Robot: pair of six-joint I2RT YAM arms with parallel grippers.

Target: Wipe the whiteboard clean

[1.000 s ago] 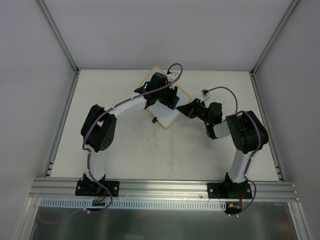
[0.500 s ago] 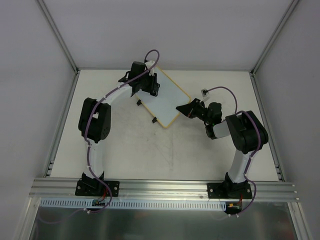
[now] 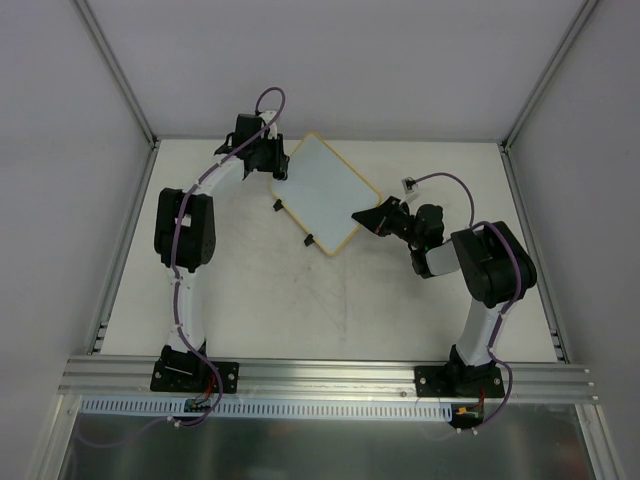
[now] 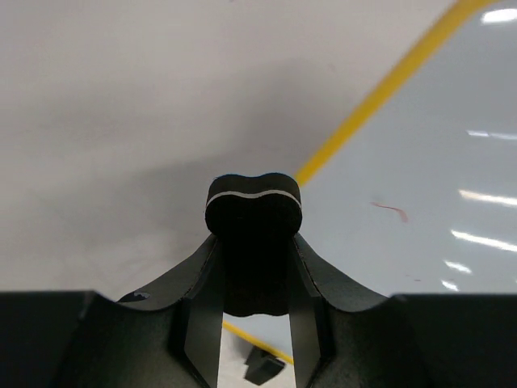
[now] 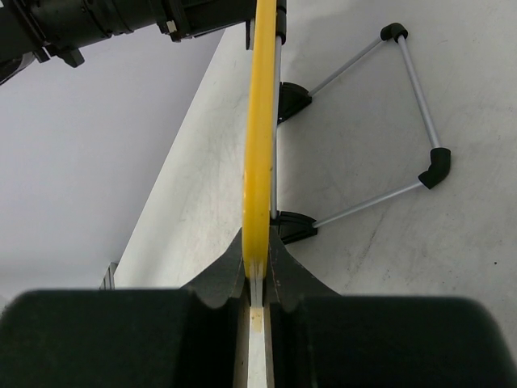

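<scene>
The whiteboard (image 3: 325, 190) is found on the far middle of the table (image 3: 250, 300), turned like a diamond in the top view. Its long axis is laid on a diagonal, from the far left down to the near right, so that one corner is pointed at the back wall and the opposite one at the arm bases. Two small black clips (image 3: 275, 205) are seen on the long edge that faces near-left. In the right wrist view a thin wire stand (image 5: 371, 203) is shown reaching out from those clips. Whether the board is lying flat or propped on it cannot be told.

The right gripper (image 5: 257, 257) is closed on the yellow frame at the board's right-hand corner. The frame is seen edge-on between its two fingers, with no gap left.

The left gripper (image 4: 253, 271) is held at the board's far-left end, low over the frame. Its fingers are drawn in narrow, and a small black block (image 4: 253, 198) with a thin pale line across its top is clamped between them. The block is placed just over the yellow edge. A faint red stroke (image 4: 389, 211) is left on the white surface beside it.
</scene>
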